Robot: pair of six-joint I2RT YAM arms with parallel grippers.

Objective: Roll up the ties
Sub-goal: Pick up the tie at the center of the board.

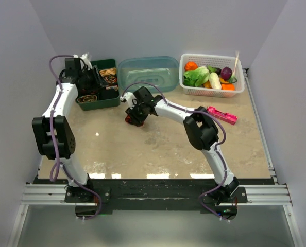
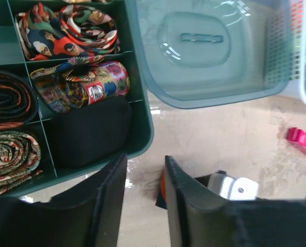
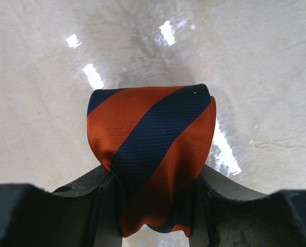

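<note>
On the table (image 1: 158,149), a tray (image 1: 109,101) sits far left, with rolled ties (image 2: 81,82) in its compartments. A tub (image 1: 148,88) lies just right of it, and a basket (image 1: 215,92) of vegetables (image 1: 199,76) right of that. A gadget (image 1: 221,115) lies near of the basket. Near of the tub, a tie (image 3: 150,149) is clamped in the right gripper (image 3: 150,206).

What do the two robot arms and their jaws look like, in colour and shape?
Both the left arm and the right arm have white tubular links joined by bulky black joint housings. A thin purple cable runs loosely along each arm. The jaws are matt black, broad and flat-faced. No markings are visible.
</note>
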